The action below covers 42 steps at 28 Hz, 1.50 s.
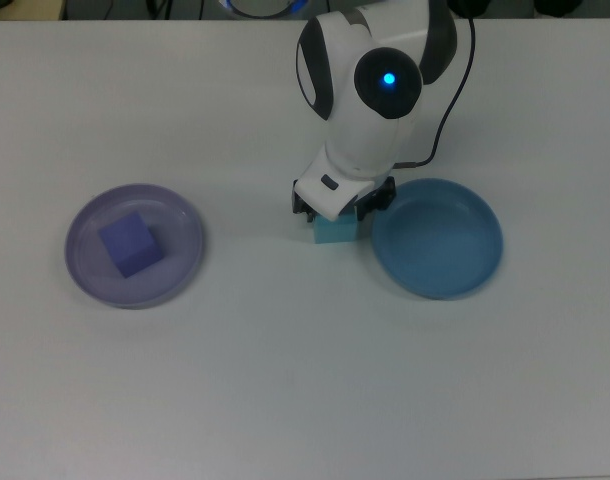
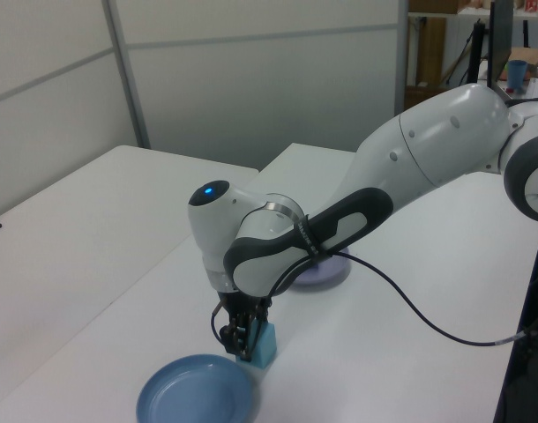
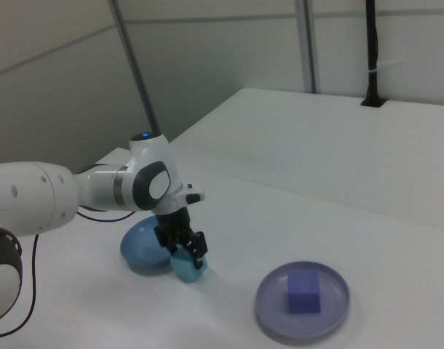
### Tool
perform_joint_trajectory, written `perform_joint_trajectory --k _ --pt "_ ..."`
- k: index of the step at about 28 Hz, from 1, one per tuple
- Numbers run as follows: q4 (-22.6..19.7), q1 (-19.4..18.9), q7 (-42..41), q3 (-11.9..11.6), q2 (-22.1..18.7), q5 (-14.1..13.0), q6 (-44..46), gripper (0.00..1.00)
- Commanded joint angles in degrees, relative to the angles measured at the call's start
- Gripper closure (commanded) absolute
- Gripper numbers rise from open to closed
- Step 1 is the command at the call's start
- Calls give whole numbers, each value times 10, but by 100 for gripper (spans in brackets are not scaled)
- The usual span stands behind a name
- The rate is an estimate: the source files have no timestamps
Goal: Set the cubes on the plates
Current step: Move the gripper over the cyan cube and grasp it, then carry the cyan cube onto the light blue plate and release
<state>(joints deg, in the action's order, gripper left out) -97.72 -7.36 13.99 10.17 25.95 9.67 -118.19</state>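
End effector [image 1: 335, 212] is down on the turquoise cube [image 1: 334, 231] with fingers apart either side, cube on the table [image 1: 285, 380] just beside the blue plate [image 1: 438, 238], presumably pre-grasp; purple cube [image 1: 130, 244] sits in the lavender plate [image 1: 85, 275].

The arm [image 2: 428, 141] has glossy white rounded shells with dark grey bands at its joints. A blue light [image 1: 389, 79] glows in a black round cap on the wrist, and a black cable [image 2: 410, 308] loops alongside. The gripper [image 3: 184, 249] is small and black.
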Motion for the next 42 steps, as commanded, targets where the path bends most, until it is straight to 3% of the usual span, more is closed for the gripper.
perform_joint_trajectory --k 1,11,16,24,28,29,30,31,36,42 --pt "-10 8 7 -4 -27 2 16 100" --pt "19 5 28 1 -53 -31 39 100" --pt "53 -48 75 1 -39 -18 18 100" --pt "54 -96 96 0 -12 -12 -78 100" --pt "54 -100 108 -1 6 4 -81 78" --pt "54 -100 107 -1 9 6 -81 65" --pt "54 -100 106 -1 11 9 -82 45" --pt "54 -100 108 -1 20 13 -84 0" --pt "54 -100 109 -1 19 22 -81 0" --pt "51 -94 125 -3 -36 10 -42 0"
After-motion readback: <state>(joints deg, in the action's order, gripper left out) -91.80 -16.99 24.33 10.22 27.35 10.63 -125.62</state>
